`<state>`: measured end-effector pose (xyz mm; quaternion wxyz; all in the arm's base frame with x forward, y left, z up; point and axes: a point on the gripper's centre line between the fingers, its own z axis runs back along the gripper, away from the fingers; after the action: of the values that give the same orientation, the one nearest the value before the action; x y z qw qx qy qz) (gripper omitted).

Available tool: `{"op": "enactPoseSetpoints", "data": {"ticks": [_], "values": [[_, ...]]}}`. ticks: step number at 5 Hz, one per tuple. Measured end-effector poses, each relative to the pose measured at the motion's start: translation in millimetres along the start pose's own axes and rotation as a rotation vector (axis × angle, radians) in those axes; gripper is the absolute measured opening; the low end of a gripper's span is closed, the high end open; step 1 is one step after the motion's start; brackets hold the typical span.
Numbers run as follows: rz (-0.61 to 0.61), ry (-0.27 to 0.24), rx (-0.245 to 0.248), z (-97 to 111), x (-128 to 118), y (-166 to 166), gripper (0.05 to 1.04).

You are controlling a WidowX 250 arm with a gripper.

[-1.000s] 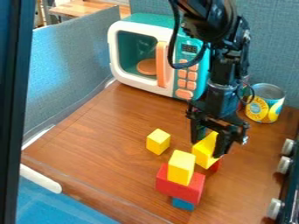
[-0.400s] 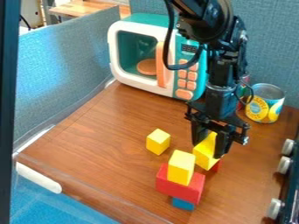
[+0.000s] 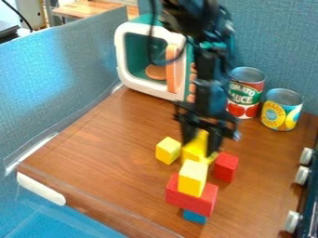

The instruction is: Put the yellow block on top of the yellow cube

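Observation:
My gripper (image 3: 201,143) is shut on a yellow block (image 3: 196,148), held tilted between its fingers right of centre. Just left of the held block, the small yellow cube (image 3: 168,150) sits on the wooden table; whether the two touch, I cannot tell. A second, upright yellow block (image 3: 192,178) rests on a red block (image 3: 186,199) in front of the gripper, partly overlapping the held block in view.
Under the front red block lies a blue block (image 3: 194,216). A red cube (image 3: 225,167) stands right of the gripper. Behind are a toy microwave (image 3: 148,88), a tomato can (image 3: 245,93) and a pineapple can (image 3: 282,110). Stove knobs line the right edge.
The gripper has moved left with the yellow block, from over the red cube toward the small yellow cube. More of the red cube and the tomato can is now uncovered.

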<state>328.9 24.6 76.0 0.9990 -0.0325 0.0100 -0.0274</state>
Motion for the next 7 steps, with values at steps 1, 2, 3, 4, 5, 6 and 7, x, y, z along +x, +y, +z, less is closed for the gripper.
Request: {"op": "enactPoseSetpoints", "data": {"ticks": [1, 2, 3, 4, 5, 6, 7], "values": [[0.072, -0.008, -0.012, 13.0, -2.4, 34.1, 0.567], [0.075, 0.013, 0.004, 16.9, 2.6, 41.9, 0.567], [0.071, 0.068, 0.028, 7.0, 6.7, 49.7, 0.567], [0.017, 0.083, 0.037, 3.4, 8.2, 42.3, 0.567], [-0.04, 0.111, 0.044, -3.0, 6.0, 27.6, 0.567], [-0.06, 0.128, 0.029, -8.2, 0.9, 27.6, 0.567], [-0.055, 0.119, 0.03, -7.4, 2.1, 28.6, 0.567]]}}
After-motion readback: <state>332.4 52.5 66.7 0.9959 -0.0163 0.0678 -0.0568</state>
